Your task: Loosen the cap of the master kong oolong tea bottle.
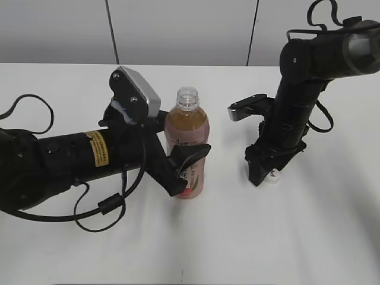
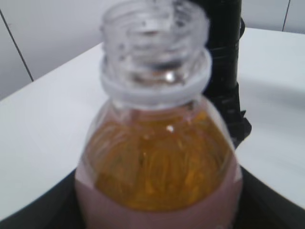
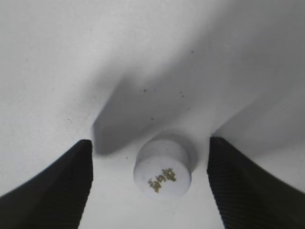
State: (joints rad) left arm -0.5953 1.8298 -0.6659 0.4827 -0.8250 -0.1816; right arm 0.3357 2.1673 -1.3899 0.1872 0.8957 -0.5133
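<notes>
The master kong oolong tea bottle point(image 1: 186, 148) stands upright at the table's middle, its threaded neck open with no cap on it; it fills the left wrist view point(image 2: 157, 157). My left gripper point(image 1: 185, 166) is shut on the bottle's labelled body. The small white cap point(image 3: 163, 171) with a dark mark on top lies on the table between the open fingers of my right gripper point(image 3: 150, 183), touching neither. In the exterior view the cap point(image 1: 272, 177) peeks out beside the right gripper point(image 1: 263, 173), which points down at the table.
The white table point(image 1: 285, 237) stretches all round. The left arm's black cable point(image 1: 101, 208) loops on the table at the front left. A grey panelled wall stands behind the table's far edge.
</notes>
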